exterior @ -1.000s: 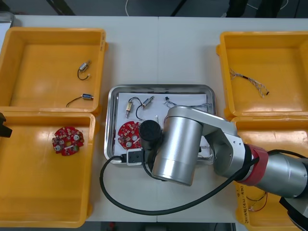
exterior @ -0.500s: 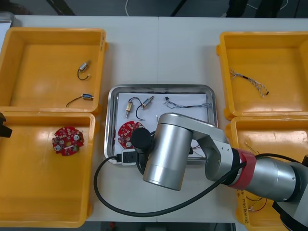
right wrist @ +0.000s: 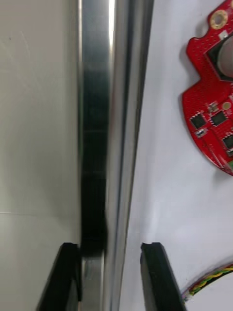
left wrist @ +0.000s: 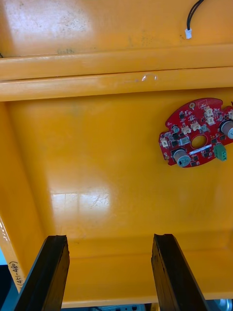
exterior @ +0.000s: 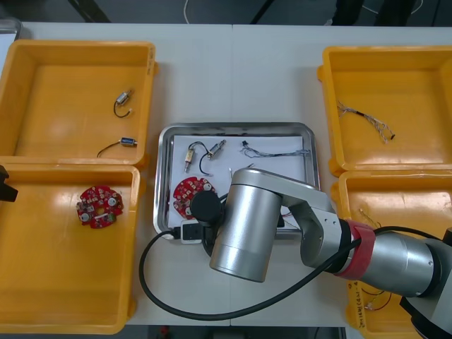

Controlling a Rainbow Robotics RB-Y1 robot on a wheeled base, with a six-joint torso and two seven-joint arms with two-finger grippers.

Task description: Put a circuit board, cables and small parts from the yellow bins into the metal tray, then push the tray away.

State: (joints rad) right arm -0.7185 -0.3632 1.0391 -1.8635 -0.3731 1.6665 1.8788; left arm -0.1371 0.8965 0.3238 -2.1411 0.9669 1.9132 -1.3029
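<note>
The right gripper [right wrist: 111, 245] sits at the near edge of the shiny metal tray [exterior: 162, 176], its black fingers closing onto the rim, one outside and one on the white inside. A round red circuit board [exterior: 189, 196] lies in the tray's near left corner. The left gripper [left wrist: 109, 238] hangs wide open and empty over the near left yellow plastic bin [left wrist: 97, 146].

metal tray [right wrist: 116, 121]: rim is bare polished metal, mirror-bright with streaky reflections; inside is white, matt and paper-like
yellow bins [left wrist: 97, 160]: hard plastic, semi-gloss, soft glare patches, faint scuffs
circuit board [left wrist: 187, 131]: red lacquered face with a slight sheen, shiny silver components on it
right arm [exterior: 244, 226]: housing is smooth satin silver metal, with a glossy red band
left gripper [left wrist: 109, 238]: fingers matt black
table [exterior: 233, 78]: light, smooth, matt
</note>
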